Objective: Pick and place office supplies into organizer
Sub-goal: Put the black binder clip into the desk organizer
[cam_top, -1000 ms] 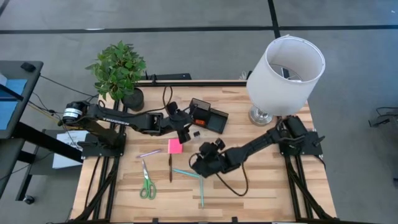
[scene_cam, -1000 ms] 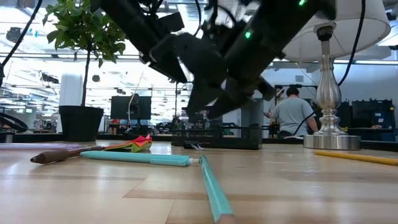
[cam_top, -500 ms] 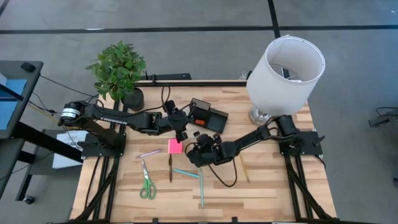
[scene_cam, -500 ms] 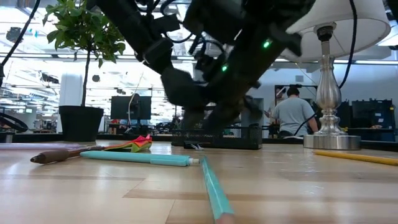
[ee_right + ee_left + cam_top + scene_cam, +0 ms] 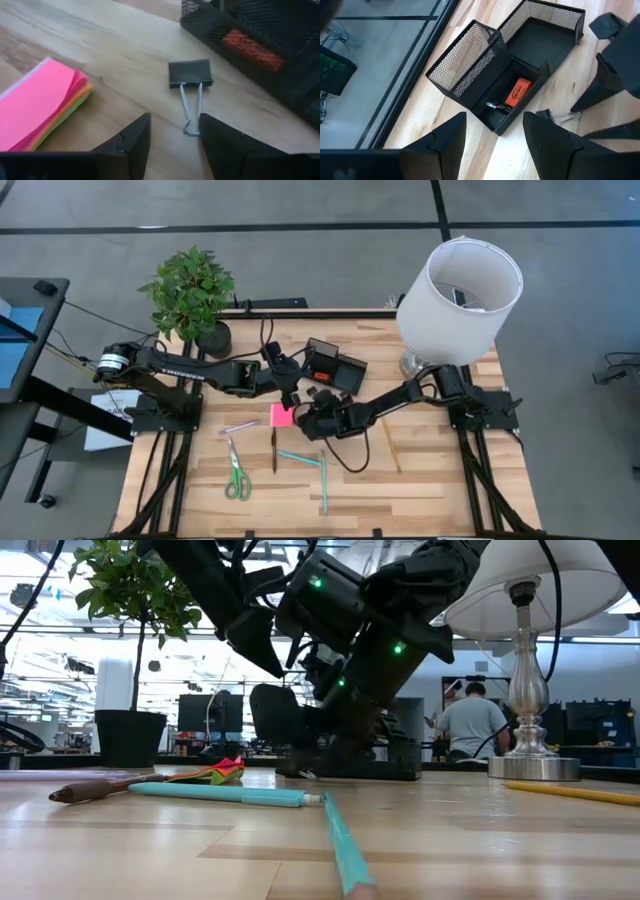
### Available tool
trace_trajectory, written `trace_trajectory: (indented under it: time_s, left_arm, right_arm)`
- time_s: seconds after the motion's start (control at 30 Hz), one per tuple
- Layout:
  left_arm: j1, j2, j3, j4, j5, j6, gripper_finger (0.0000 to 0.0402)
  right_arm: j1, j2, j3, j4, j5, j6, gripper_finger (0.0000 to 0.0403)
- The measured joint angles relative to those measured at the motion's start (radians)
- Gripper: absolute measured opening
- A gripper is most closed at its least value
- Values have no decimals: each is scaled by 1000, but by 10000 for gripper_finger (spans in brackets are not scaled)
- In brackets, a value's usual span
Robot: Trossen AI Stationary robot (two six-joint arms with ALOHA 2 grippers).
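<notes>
The black mesh organizer (image 5: 336, 366) stands toward the table's far side; its slotted section holds a red eraser (image 5: 518, 91) and a black clip (image 5: 495, 105). A black binder clip (image 5: 190, 74) lies flat on the wood between the organizer and the pink sticky-note pad (image 5: 44, 107). My right gripper (image 5: 175, 140) is open, low over the table, with the clip's wire handles (image 5: 191, 107) just ahead of its fingertips and untouched. My left gripper (image 5: 492, 145) is open, hovering beside the organizer's left near corner. Scissors (image 5: 237, 476), pens (image 5: 300, 458) and the pencil (image 5: 392, 446) lie nearer.
A potted plant (image 5: 190, 292) stands at the far left corner and a white lamp (image 5: 458, 290) at the far right. The two grippers are close together near the organizer. Teal pens (image 5: 220, 794) and a dark pen (image 5: 95, 788) lie toward the near edge. A person shows in the room behind.
My right gripper has moved from the table's middle toward the far edge and left, coming down low in front of the binder clip beside the organizer. It has uncovered the yellow pencil. The left arm has kept nearly still.
</notes>
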Motion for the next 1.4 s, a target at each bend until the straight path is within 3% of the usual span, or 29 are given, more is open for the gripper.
trace_trajectory:
  time_s: [0.47,0.7,1.4]
  left_arm:
    - [0,1,0,-6,0,0,190]
    - [0,1,0,-9,0,0,190]
    - [0,1,0,-36,4,-1,190]
  right_arm:
    - [-12,-9,-1,-41,27,-38,137]
    - [-36,-10,-1,-29,-91,-106,159]
    - [-46,-12,1,-28,-127,-161,183]
